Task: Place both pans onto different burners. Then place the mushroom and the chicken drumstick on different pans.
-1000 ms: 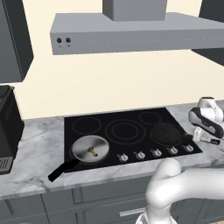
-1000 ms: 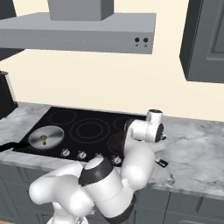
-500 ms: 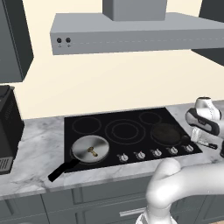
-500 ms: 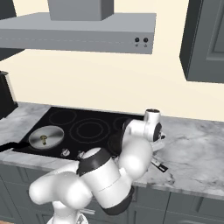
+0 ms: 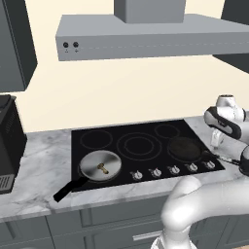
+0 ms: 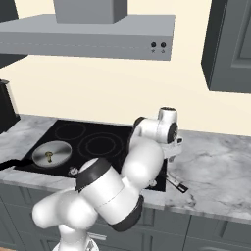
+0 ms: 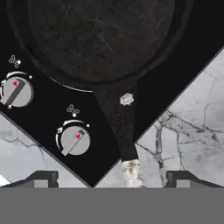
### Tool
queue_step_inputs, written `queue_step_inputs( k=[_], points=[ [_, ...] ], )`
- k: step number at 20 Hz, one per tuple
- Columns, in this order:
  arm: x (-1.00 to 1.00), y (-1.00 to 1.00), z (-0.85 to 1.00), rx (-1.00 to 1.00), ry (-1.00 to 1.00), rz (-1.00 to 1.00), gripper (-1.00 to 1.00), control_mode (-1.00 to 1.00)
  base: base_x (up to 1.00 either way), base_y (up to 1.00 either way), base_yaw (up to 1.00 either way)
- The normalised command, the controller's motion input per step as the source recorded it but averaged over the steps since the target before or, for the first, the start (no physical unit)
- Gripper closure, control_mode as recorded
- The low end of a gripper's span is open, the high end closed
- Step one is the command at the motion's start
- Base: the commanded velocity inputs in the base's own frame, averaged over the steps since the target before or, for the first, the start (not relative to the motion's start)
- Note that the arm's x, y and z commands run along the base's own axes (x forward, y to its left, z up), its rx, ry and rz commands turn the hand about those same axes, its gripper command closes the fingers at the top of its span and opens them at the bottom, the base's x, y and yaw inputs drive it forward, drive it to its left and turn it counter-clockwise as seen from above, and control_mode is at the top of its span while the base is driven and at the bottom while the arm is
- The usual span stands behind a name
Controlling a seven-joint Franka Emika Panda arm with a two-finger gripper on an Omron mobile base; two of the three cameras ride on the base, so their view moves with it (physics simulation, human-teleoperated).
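Observation:
The silver-grey pan (image 5: 90, 162) sits on the front left burner of the black cooktop (image 5: 146, 130), its black handle pointing off the front left corner. The tan mushroom (image 5: 102, 168) lies in it. The dark pan (image 5: 184, 148) rests on the front right burner. Its handle (image 7: 122, 127) points toward the marble counter, pale end (image 7: 131, 173) nearest the hand. My gripper (image 7: 111, 181) hangs open just above that handle end, fingertips (image 7: 41, 179) on either side and not touching it. The gripper (image 5: 217, 141) is at the cooktop's right edge. The chicken drumstick is out of view.
Free burners (image 5: 137, 145) ring the middle and back of the cooktop. Silver knobs (image 5: 156, 172) line its front edge. A range hood (image 5: 146, 34) hangs overhead. A dark appliance (image 5: 9, 138) stands on the left counter. Marble counter (image 6: 215, 166) spreads to the right.
My gripper stayed open and came to the end of the dark pan's handle. The dark pan stays on the front right burner.

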Motion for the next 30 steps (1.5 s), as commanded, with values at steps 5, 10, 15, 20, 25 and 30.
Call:
queue_step_inputs(
  k=[5, 10, 15, 20, 25, 30],
  points=[
    [-0.16, 0.95, 0.29, 0.00, -0.16, -0.17, -1.00, -1.00, 0.00, 0.00, 0.00],
    [-0.37, 0.82, 0.27, 0.00, -0.18, -0.21, -1.00, -1.00, 0.00, 0.00, 0.00],
    [-0.33, 0.71, 0.22, 0.00, -0.14, -0.26, -1.00, -1.00, 0.00, 0.00, 0.00],
    [-0.23, 0.83, 0.10, -0.03, -0.12, -0.28, -1.00, -1.00, 0.00, 0.00, 0.00],
    [-0.10, 0.71, 0.05, -0.13, -0.10, -0.24, -1.00, -1.00, 0.00, 0.00, 0.00],
    [-0.22, 0.34, 0.04, -0.15, -0.07, -0.15, -1.00, -1.00, 0.00, 0.00, 0.00]
  ],
)
